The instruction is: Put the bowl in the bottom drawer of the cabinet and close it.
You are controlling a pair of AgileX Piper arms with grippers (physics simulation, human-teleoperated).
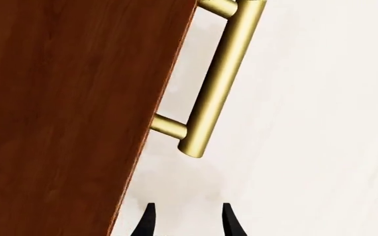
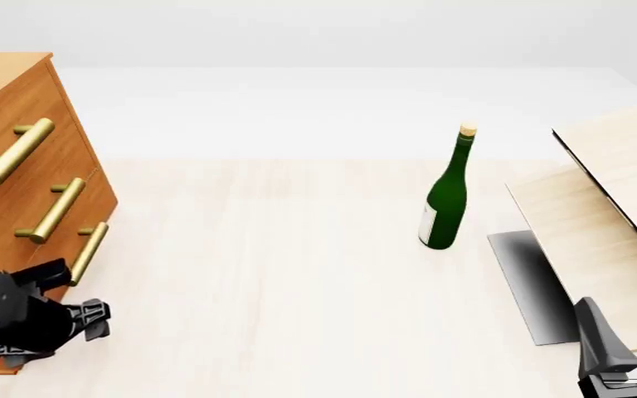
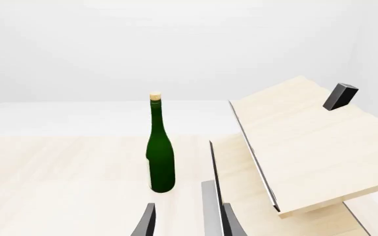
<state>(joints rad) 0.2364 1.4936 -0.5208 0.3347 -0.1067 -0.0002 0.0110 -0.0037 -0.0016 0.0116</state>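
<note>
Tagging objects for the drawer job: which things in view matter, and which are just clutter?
For the job: cabinet; bottom drawer, shut, with its brass handle; left gripper, open, beside that handle. No bowl is in view.

Just lying about: green bottle; pale wood boards; right gripper, open and idle.

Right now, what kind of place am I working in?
Likely a simulated tabletop test scene, not a real room: a blank white backdrop, a pale table, a wooden cabinet, a green bottle and bare light boards.

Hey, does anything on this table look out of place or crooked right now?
Yes. The pale wooden boards at the right lie tilted and overlapping rather than flat. The green bottle stands upright, and the cabinet has all its drawers shut. No bowl shows in any view.
</note>
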